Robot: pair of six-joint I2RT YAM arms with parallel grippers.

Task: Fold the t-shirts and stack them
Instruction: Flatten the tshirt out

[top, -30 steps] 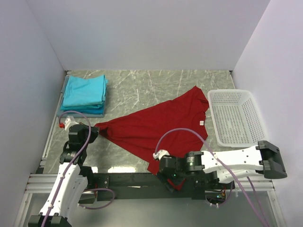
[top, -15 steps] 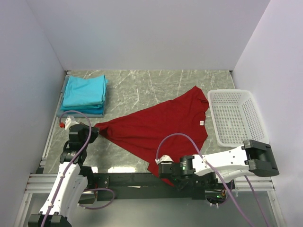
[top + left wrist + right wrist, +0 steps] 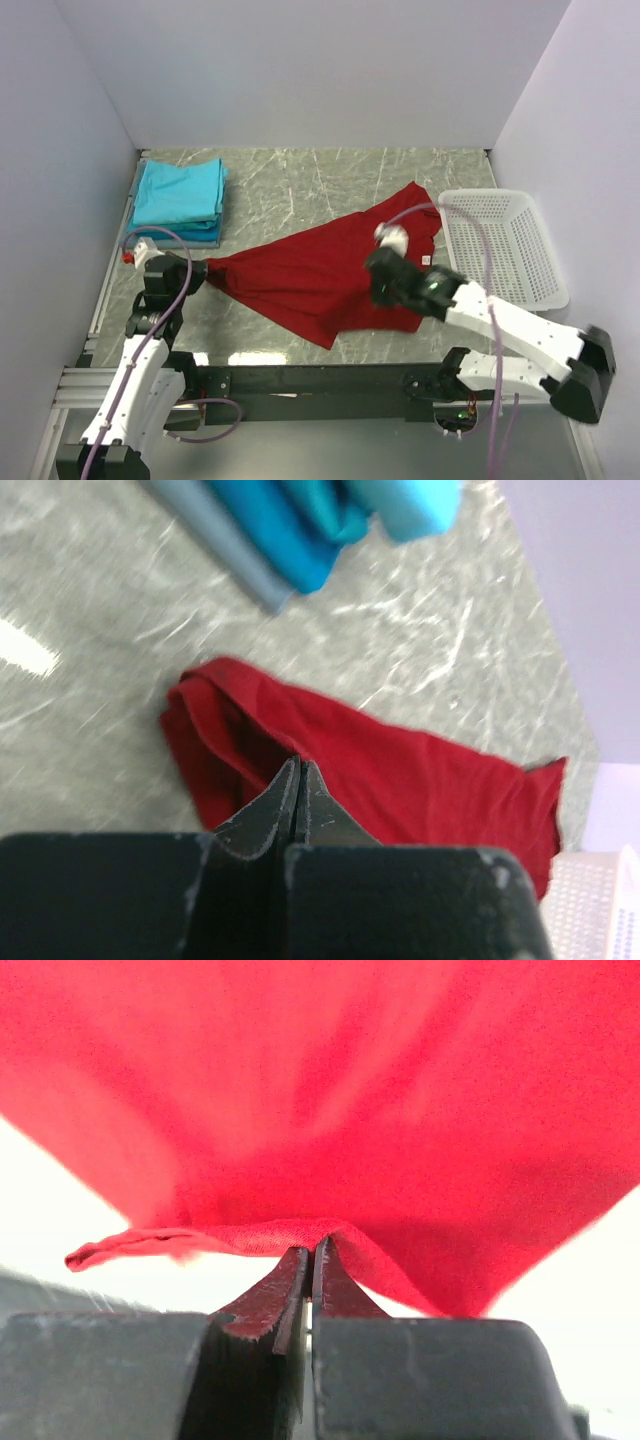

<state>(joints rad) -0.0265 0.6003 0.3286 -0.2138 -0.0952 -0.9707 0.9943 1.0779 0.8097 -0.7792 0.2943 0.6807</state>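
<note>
We see a grey-green marbled table (image 3: pixel 300 185) with a white plastic lattice basket (image 3: pixel 510 245) resting along its right side, pale lilac walls (image 3: pixel 320 70) rising from its far, left and right edges, and a black bar (image 3: pixel 300 381) spanning its near edge.

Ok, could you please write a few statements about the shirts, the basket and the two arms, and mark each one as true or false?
1. The right fingers are shut on an edge of the red shirt. True.
2. A teal shirt lies in the white basket. False: no shirt is in it.
3. The left fingers are open above the teal stack. False: they are shut on the red shirt's left corner.
4. The teal shirts lie folded in a stack at the far left of the table. True.
</note>
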